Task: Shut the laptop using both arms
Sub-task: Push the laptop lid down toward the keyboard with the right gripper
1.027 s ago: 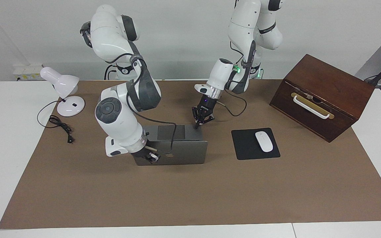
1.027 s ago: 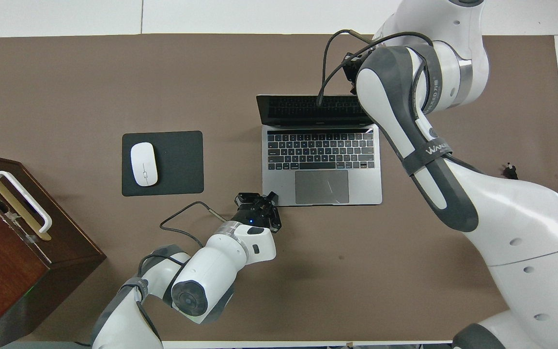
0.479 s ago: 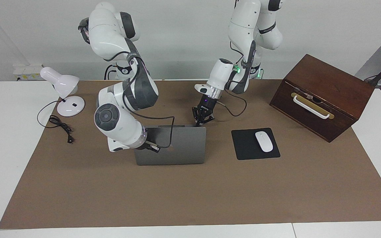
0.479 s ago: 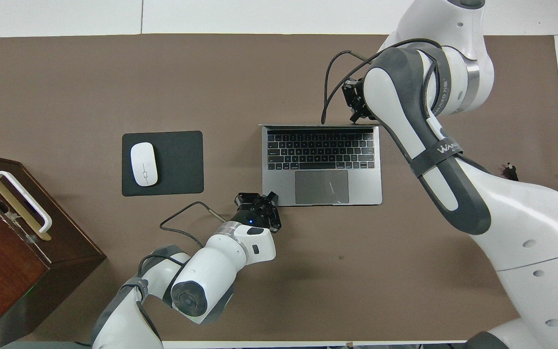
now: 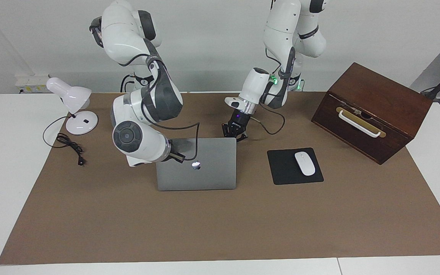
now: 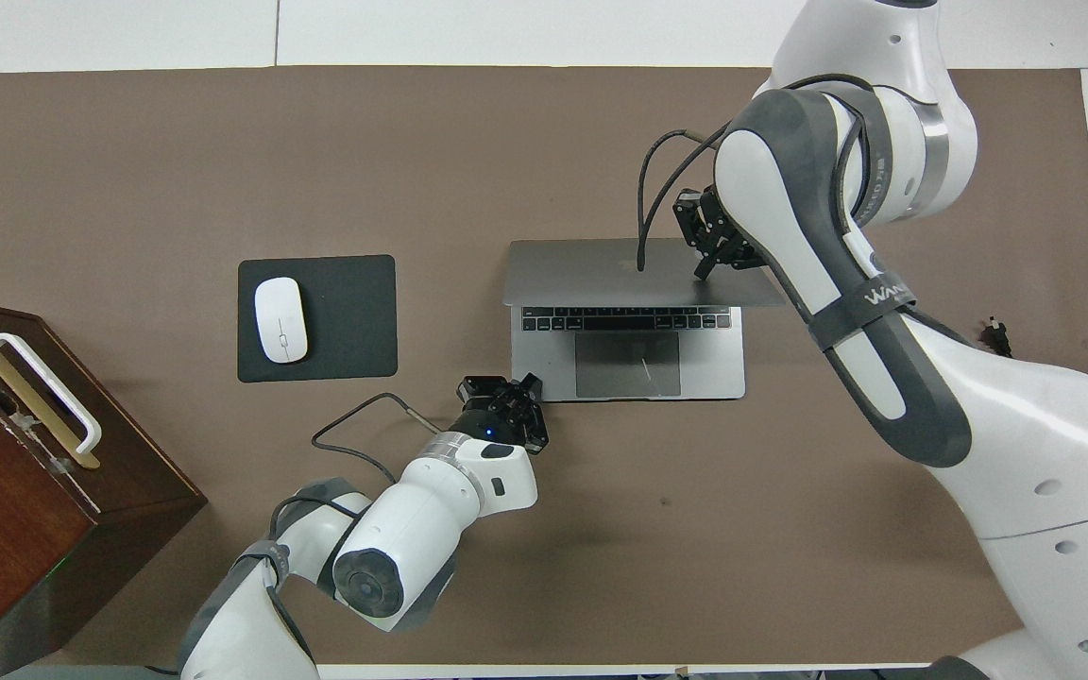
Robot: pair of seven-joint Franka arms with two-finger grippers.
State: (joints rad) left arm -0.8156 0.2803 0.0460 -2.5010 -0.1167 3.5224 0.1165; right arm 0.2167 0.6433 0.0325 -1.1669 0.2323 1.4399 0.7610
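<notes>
Lowered further, laptop (image 5: pixel 201 168) lid leans under closed right tool (image 6: pixel 706 266).

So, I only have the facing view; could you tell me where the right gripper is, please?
Observer: Overhead shows the right gripper, shut, tip on the back of the laptop lid, toward the right arm's end.
Operator: Is the lid down?
Observer: No; some keys and the trackpad are uncovered.
Operator: And the other one?
Observer: The left gripper, shut, is at the base's corner nearest the robots.
</notes>
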